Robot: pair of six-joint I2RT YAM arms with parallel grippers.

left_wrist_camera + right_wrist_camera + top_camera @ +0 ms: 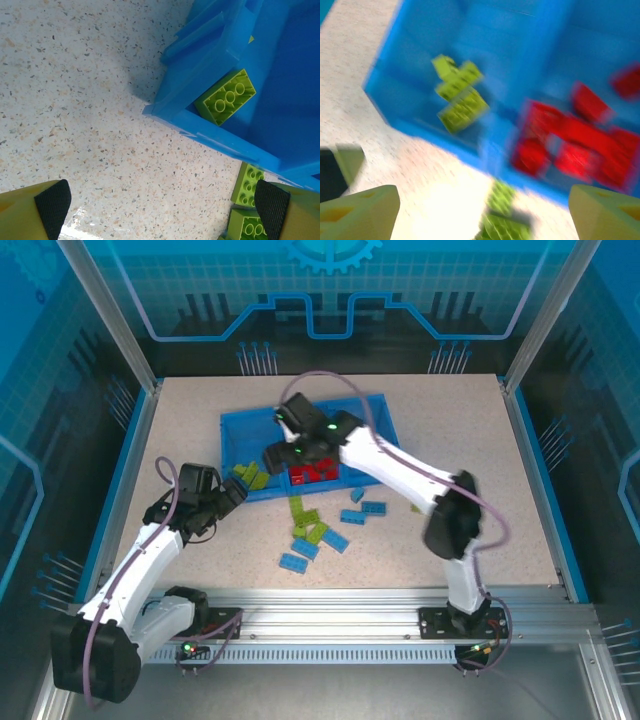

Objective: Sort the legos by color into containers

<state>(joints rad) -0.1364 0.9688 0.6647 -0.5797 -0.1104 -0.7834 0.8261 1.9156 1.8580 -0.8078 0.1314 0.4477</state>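
The containers are compartments of one blue tray (380, 405) at the table's middle. Lime green legos (251, 475) lie in its left compartment and red legos (315, 473) in the middle one. My right gripper (276, 454) hovers over the tray's front left part, open and holding nothing; its blurred view shows the green legos (460, 92), the red legos (570, 145) and my right gripper (482, 215). My left gripper (233, 495) (162, 215) stands open over bare table by the tray's front left corner (165, 107), a green lego (225, 96) just inside it.
Loose legos lie on the table in front of the tray: green ones (305, 520) and light blue ones (372, 508) (293, 562). Two green bricks (248, 185) sit outside the tray wall beside my left gripper's right finger (272, 205).
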